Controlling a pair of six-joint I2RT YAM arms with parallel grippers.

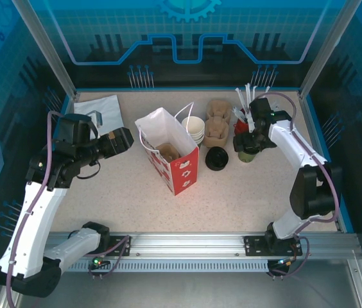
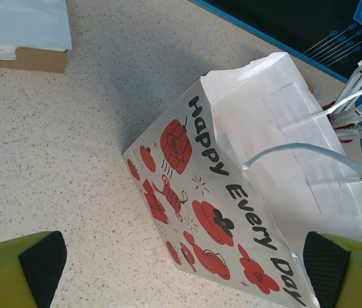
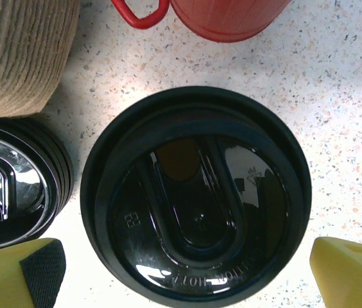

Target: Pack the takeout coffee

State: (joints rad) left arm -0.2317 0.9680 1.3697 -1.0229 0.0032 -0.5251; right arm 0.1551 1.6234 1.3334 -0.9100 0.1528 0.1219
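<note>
Paper bag (image 1: 168, 157), white with black print reading "Happy Every Day", is standing open near the middle of the table (image 1: 245, 199); something brown is showing inside it. The takeout coffee (image 1: 247, 156) is sitting upright on the table, well to the right of the bag as the top camera sees it, with its black lid (image 3: 197, 199) seated on the cup. Right end effector (image 1: 245, 145) is hanging directly over the coffee, jaws spread wide. In the wrist view its yellow fingertips (image 3: 351, 269) are flanking the lid on either side, apart from it and gripping nothing. Between bag and coffee, a stack of loose black lids (image 1: 217, 158) is lying flat. Behind the coffee, farther from the bag, a red cup (image 3: 229, 16) of white straws (image 1: 245, 99) is standing. Cardboard carriers (image 1: 217, 128) and stacked white cups (image 1: 194, 128) are sitting just behind the bag's right rear corner. Left end effector (image 1: 122, 140) is hovering to the bag's left, apart from it, jaws fully spread and empty, facing the bag's printed side.
</note>
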